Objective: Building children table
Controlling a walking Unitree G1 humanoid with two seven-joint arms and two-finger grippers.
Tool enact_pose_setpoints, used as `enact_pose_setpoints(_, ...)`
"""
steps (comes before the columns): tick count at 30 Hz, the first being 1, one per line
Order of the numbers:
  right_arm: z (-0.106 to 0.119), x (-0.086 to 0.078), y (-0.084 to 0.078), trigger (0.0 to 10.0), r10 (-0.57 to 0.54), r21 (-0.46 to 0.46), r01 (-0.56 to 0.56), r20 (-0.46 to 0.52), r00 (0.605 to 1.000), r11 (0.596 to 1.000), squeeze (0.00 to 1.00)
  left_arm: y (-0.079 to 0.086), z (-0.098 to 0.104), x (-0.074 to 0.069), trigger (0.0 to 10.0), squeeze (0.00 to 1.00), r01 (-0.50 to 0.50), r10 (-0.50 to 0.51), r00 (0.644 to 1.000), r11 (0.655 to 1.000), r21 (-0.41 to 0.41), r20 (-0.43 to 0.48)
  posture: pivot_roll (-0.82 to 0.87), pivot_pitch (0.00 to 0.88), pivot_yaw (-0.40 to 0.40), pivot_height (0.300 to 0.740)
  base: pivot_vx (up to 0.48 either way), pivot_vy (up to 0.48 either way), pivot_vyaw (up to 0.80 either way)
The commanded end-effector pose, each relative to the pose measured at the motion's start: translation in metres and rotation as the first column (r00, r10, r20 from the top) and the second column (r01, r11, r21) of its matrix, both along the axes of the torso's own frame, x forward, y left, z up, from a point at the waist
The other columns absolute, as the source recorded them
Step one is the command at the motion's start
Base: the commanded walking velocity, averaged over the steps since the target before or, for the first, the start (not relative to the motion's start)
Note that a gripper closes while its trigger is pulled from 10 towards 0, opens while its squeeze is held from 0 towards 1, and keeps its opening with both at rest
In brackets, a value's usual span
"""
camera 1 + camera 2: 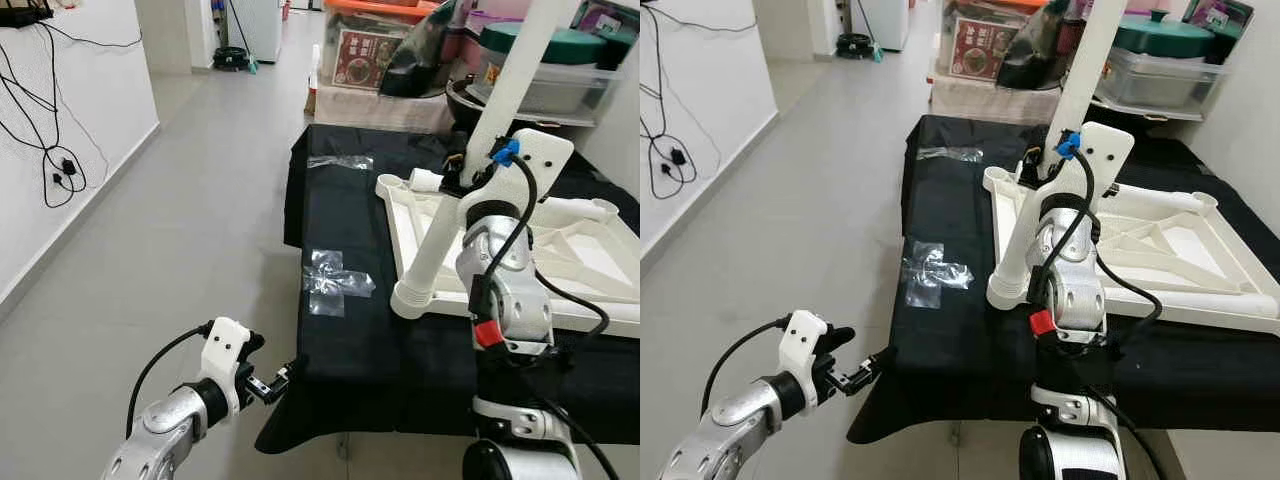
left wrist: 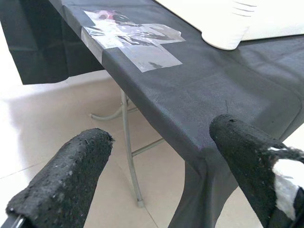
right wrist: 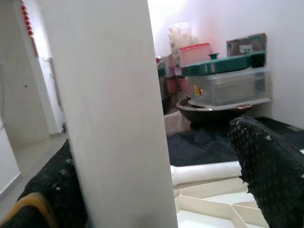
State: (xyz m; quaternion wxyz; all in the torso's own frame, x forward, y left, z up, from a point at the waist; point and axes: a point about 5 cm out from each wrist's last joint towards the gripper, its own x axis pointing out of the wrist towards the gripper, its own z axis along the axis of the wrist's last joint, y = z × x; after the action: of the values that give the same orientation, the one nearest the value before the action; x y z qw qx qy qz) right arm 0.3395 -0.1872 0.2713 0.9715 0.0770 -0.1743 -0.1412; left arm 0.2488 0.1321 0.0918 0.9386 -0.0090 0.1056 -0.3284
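The white table frame (image 1: 560, 250) lies upside down on the black-draped tabletop (image 1: 350, 350). The right claw (image 3: 156, 156) grips an upright white leg (image 1: 515, 60) at the frame's near-left corner. The plastic looks rigid, light and smooth; a low grip seems safest. The left claw (image 2: 161, 175) hangs spread, off the tabletop's corner nearest the frame's fitted leg (image 1: 430, 250).

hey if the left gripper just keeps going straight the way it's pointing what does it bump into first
Probably the near corner of the black cloth covering the table. The left gripper, fingers open, points at that draped edge from just off the table; its right finger already looks close to it. Depth is uncertain.
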Motion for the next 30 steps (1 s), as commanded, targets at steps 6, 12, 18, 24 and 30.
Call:
enact_pose_setpoints(6,0.007,-0.013,-0.005,10.0,0.04,-0.02,-0.039,0.055,0.998,0.999,1.0,0.002,-0.005,-0.001,10.0,0.0,0.007,-0.007,1.0,1.0,0.017,-0.019,-0.03,0.0,-0.087,0.74,0.0,0.0,0.0)
enact_pose_setpoints(12,0.003,-0.021,0.005,10.0,0.157,-0.046,-0.155,0.053,0.986,0.987,1.0,0.001,-0.005,0.0,10.0,0.0,0.009,-0.008,1.0,1.0,0.013,-0.019,-0.04,0.0,-0.083,0.74,0.0,0.0,0.0)
enact_pose_setpoints(18,0.001,-0.026,0.011,10.0,0.232,-0.043,-0.23,0.06,0.971,0.972,1.0,0.002,-0.005,0.0,10.0,0.0,0.008,-0.008,1.0,1.0,0.016,-0.02,-0.04,0.0,-0.08,0.74,0.0,0.0,0.0)
enact_pose_setpoints(24,-0.006,-0.035,0.009,10.0,0.277,-0.064,-0.274,0.05,0.959,0.96,1.0,0.003,-0.005,0.0,10.0,0.0,0.006,-0.006,1.0,1.0,0.017,-0.02,-0.05,0.0,-0.081,0.74,0.0,0.0,0.0)
enact_pose_setpoints(30,-0.014,-0.039,0.002,10.0,0.253,-0.076,-0.252,0.013,0.967,0.965,1.0,0.003,-0.006,0.001,10.0,0.0,0.006,-0.006,1.0,1.0,0.017,-0.021,-0.05,0.0,-0.075,0.74,0.0,0.0,0.0)
